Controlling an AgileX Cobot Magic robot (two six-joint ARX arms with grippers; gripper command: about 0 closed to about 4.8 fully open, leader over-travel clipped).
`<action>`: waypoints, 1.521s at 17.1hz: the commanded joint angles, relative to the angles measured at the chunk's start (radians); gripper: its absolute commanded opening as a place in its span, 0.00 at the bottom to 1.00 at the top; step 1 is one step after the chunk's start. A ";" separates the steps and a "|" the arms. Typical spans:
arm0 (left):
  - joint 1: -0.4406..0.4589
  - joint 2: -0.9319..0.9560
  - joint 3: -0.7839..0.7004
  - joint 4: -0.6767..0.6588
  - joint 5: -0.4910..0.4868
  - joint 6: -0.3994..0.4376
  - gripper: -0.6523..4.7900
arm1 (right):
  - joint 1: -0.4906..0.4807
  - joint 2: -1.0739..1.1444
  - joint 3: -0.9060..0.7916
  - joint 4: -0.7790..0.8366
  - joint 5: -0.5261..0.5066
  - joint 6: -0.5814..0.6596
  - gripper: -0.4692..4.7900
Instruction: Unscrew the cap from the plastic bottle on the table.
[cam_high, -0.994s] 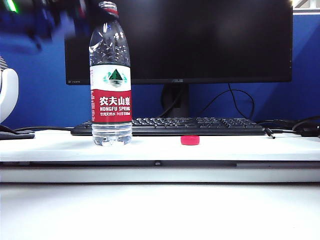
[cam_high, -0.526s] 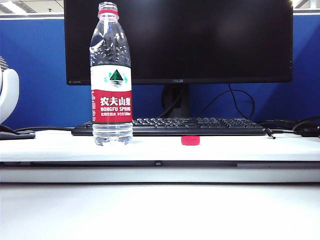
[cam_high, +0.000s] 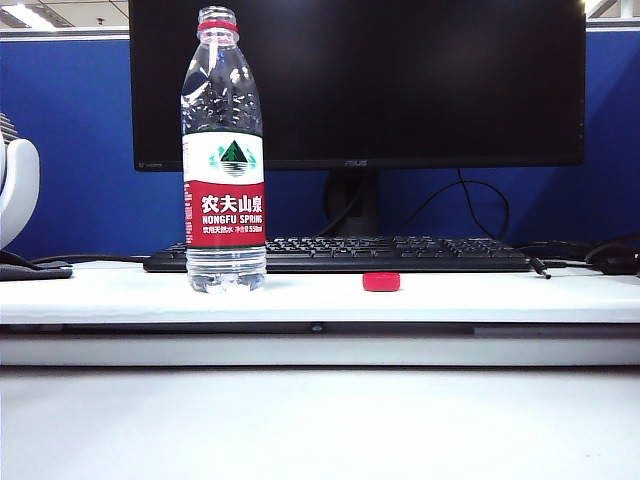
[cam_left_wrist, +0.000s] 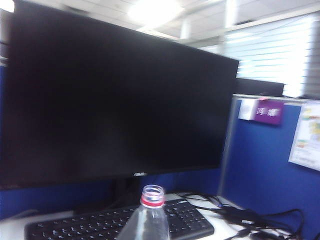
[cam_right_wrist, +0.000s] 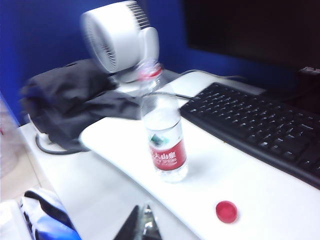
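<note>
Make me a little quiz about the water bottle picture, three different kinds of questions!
1. True or false: the cap is off the plastic bottle.
2. What lies right behind the cap? A) a keyboard B) a book C) a cup
3. Fill in: the bottle stands ____ on the table.

Key: 1 true. 2 A, the black keyboard. 3 upright.

Bonus fact: only the right tool shows, at its own camera's edge, shut and holding nothing.
</note>
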 joint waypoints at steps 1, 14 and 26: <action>0.000 0.001 -0.078 -0.033 0.028 -0.049 0.11 | -0.003 -0.202 -0.173 0.119 0.155 -0.001 0.08; 0.000 0.000 -0.306 -0.063 0.018 -0.392 0.11 | -0.003 -0.382 -0.437 0.036 0.674 -0.003 0.08; 0.182 -0.034 -0.420 0.025 -0.115 -0.108 0.11 | -0.003 -0.388 -0.437 0.035 0.674 -0.003 0.08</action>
